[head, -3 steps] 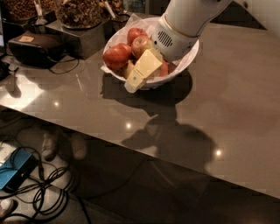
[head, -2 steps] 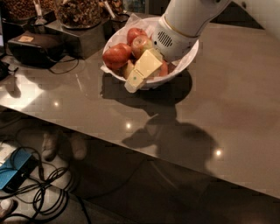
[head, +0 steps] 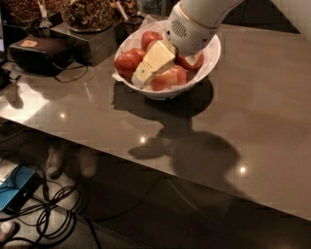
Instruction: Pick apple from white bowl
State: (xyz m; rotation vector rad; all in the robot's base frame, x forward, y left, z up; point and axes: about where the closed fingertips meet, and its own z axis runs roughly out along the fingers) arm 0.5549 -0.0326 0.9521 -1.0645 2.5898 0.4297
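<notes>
- The white bowl [head: 212, 59] stands on the brown surface [head: 257, 121], filled with red apples.
- The hand [head: 142, 76] reaches down into the bowl, with its pale tip between the left apple [head: 126, 63] and the front apple [head: 169, 78].
- Whether the hand is wide, narrow or gripping cannot be told.
- The nut containers [head: 87, 17] stand behind the bowl.

claw [head: 146, 72] in white bowl [head: 214, 52] among apples [head: 127, 62] | blocked behind-left: nut containers [head: 87, 14] | free: table [head: 262, 107] front, right
</notes>
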